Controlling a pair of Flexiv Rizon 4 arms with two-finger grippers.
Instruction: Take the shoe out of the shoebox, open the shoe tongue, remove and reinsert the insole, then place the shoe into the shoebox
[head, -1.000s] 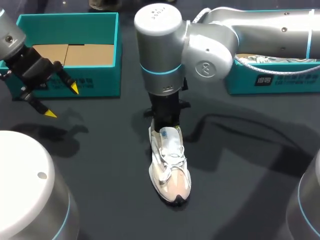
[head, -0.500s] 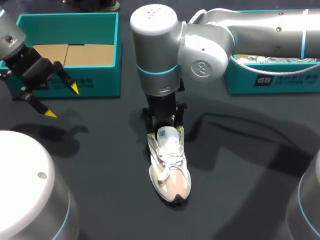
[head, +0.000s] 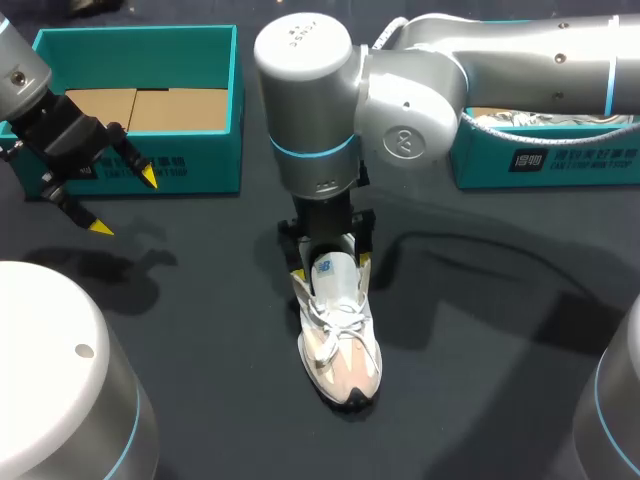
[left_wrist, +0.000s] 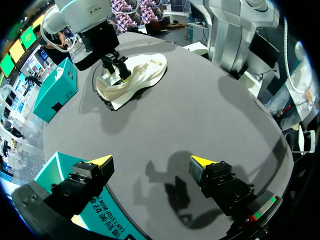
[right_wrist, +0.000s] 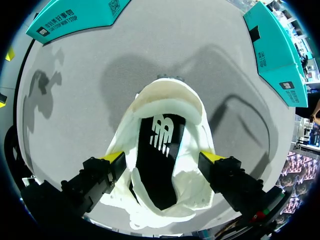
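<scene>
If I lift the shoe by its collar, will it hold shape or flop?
The shoe would likely fold at its collar: the upper looks thin and crumpled there. Its mesh-like toe suggests it is light. Standing upright on a broad sole, it should slide rather than tip.

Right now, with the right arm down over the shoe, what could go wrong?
1. The right tool sits around the shoe's heel end, over the black insole; pressing lower might crush the collar or pin the insole.
2. Nothing braces the shoe on the table: the left tool hangs open, far off by the teal box, so any pull could drag or tip the shoe.
</scene>
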